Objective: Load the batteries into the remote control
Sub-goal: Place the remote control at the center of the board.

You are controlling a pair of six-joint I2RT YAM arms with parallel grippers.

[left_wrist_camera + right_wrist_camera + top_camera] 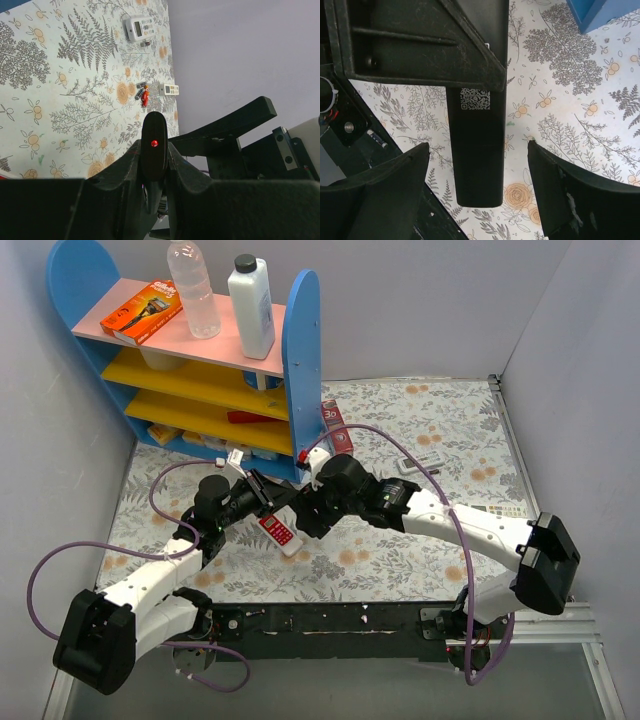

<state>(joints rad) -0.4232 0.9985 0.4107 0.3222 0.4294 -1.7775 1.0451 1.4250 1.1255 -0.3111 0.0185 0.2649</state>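
Note:
My left gripper is shut on the black remote control, which points end-on at the left wrist camera with a red light at its tip. In the right wrist view the remote control shows its plain back with a QR label. It hangs above the mat between the fingers of my open right gripper, which do not touch it. In the top view the left gripper and right gripper meet over the mat's middle. A few small batteries, grey and red, lie on the mat far from both grippers.
A red-and-white remote lies on the mat just below the grippers. A white remote and a small white device lie near the batteries. A blue shelf with bottles and boxes stands at the back left.

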